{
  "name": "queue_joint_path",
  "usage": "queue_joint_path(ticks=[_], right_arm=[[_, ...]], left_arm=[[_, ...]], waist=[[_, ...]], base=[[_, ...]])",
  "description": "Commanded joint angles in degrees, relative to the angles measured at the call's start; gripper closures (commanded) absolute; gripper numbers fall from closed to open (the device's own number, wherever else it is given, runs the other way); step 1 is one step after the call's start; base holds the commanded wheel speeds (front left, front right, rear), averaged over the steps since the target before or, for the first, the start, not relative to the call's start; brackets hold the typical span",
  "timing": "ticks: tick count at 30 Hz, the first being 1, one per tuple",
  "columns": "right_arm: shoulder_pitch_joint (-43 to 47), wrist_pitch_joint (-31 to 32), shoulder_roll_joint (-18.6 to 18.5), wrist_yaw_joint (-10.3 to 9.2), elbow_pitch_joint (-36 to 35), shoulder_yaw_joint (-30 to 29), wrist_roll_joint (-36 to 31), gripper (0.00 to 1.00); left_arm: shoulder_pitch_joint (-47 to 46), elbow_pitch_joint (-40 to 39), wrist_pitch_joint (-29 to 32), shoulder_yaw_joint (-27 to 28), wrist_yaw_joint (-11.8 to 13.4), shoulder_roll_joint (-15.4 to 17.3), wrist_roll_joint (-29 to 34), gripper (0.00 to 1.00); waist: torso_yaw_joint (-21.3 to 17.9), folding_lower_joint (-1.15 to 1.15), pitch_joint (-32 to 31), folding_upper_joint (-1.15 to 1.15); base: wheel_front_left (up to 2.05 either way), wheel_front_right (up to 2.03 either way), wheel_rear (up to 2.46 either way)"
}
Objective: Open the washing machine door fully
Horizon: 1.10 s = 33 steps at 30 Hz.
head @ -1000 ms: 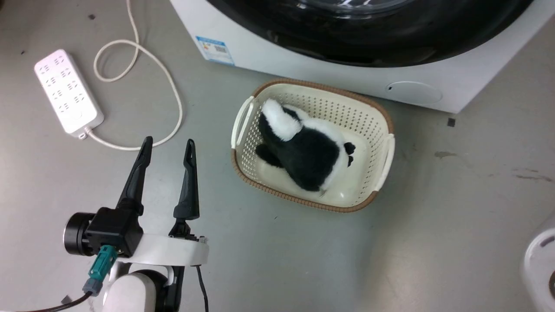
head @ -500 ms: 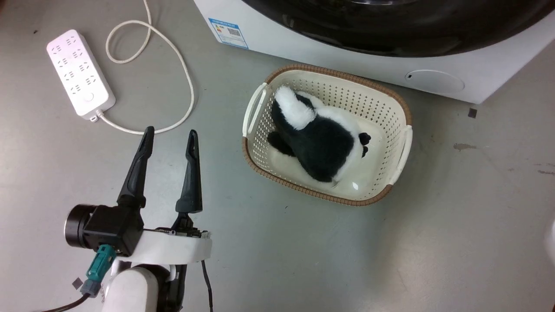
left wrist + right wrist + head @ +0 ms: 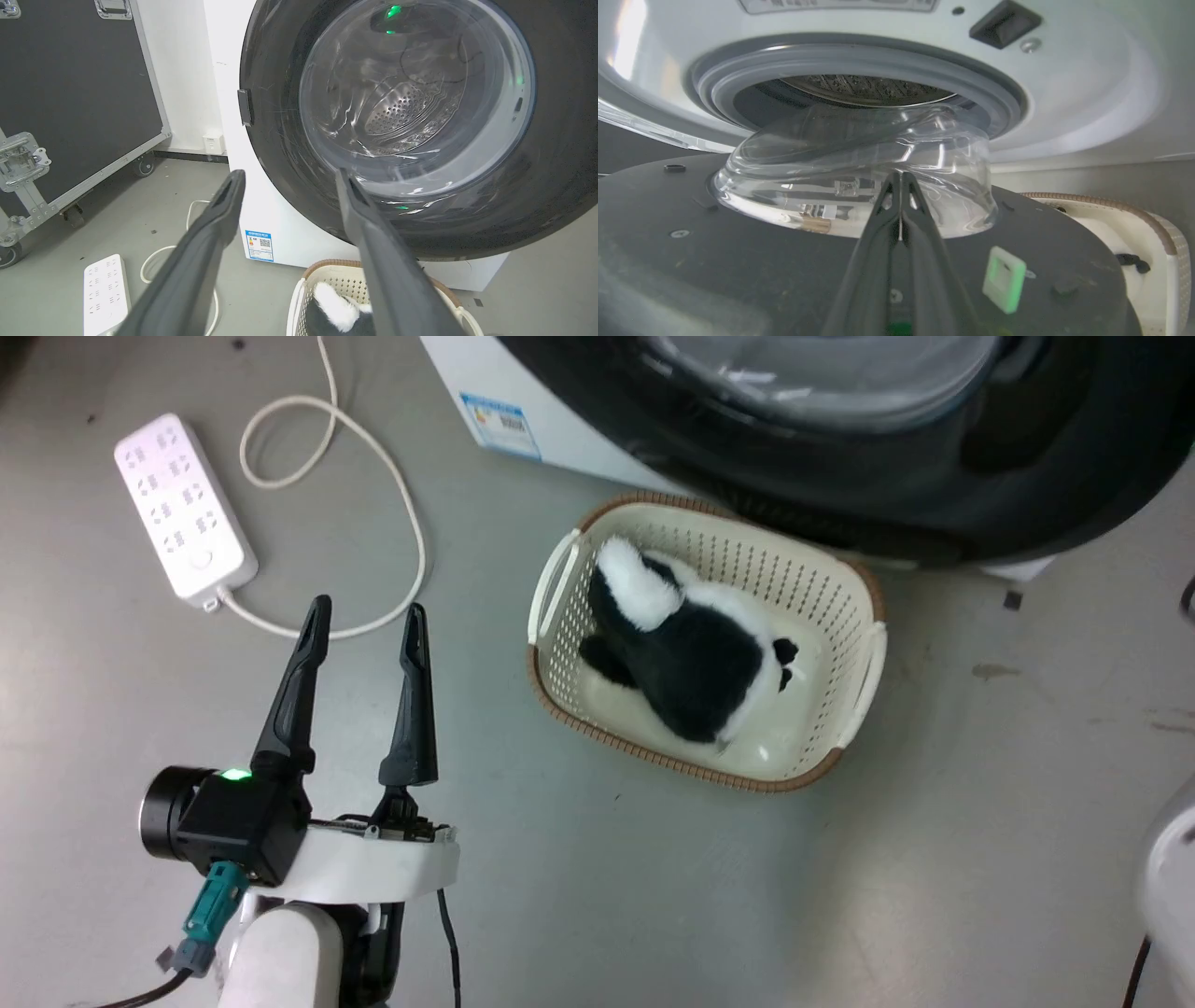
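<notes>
- Grey floor (image 3: 653, 896) lay below the left gripper (image 3: 367, 607), its fingers spread apart and empty.
- Further, the right gripper (image 3: 901, 175), fingers pressed together, pointed at the washing machine door (image 3: 738, 261).
- That door stood partly swung away from the white machine (image 3: 1064, 93).

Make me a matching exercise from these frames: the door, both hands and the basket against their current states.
Things:
1. washing machine door
2. left hand
3. right hand
4. basket

States:
A. fingers pressed together
B. holds a black-and-white plush toy
C. ajar, not fully open
D. fingers spread apart

Pairs: 1-C, 2-D, 3-A, 4-B
</notes>
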Motion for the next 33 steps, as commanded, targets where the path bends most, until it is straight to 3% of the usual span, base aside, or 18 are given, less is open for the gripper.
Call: queue_joint_path(ticks=[1,13,24,33], right_arm=[[2.4,0.6,0.3,0.06,0.3,0.8,0.8,1.0],[17.4,1.4,0.3,0.06,-0.1,16.1,16.5,1.0],[31.9,-3.2,0.3,0.06,-4.0,43.0,39.5,1.0],[40.9,-10.1,0.3,0.06,-10.1,62.1,50.3,1.0]], left_arm=[[0.1,0.1,-0.3,0.1,-0.1,0.1,0.1,0.0],[3.0,1.2,-0.3,0.4,0.1,0.1,0.7,0.0],[6.4,3.5,-0.3,-0.2,-0.6,0.1,1.0,0.0],[8.9,4.9,-0.3,-0.6,-2.2,0.1,1.2,0.0]], waist=[[-0.5,0.0,-1.5,0.0],[-2.8,0.0,-7.7,0.0],[-4.5,0.0,-12.1,0.0],[-4.9,0.0,-13.7,0.0]], base=[[0.0,0.0,0.0],[0.0,0.0,0.0],[0.0,0.0,0.0],[0.0,0.0,0.0]])
